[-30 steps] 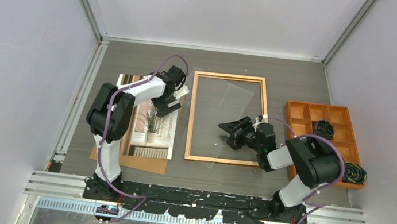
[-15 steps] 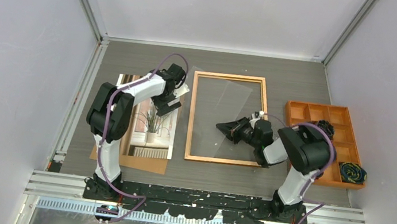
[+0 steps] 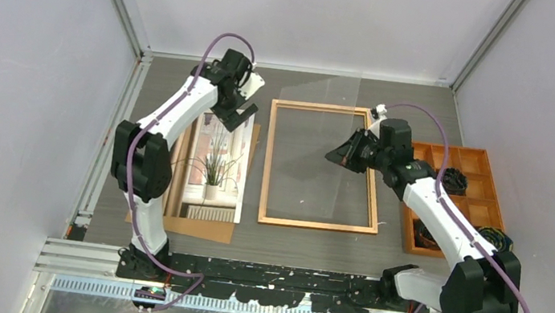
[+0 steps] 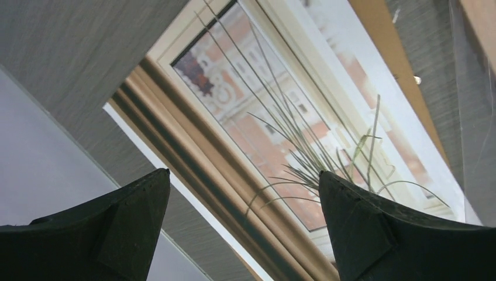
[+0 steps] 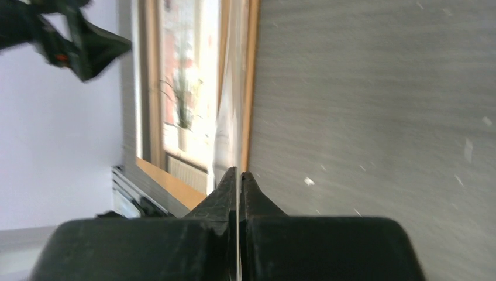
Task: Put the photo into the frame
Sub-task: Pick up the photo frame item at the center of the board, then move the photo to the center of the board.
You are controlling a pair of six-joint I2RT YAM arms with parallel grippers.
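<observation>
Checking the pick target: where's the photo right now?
Top view, left side: the photo lies face-up on the brown backing board, just left of the frame, its far end below the open left gripper.

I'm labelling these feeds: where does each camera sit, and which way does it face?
Top: above and behind the robot, looking down at the table; left arm, right arm, photo and frame show.
Left wrist: on the left arm, looking down at the photo between the open left gripper.
Right wrist: on the right arm, looking across the table past the right gripper, shut on a clear pane.
Shared: all three show the photo.
</observation>
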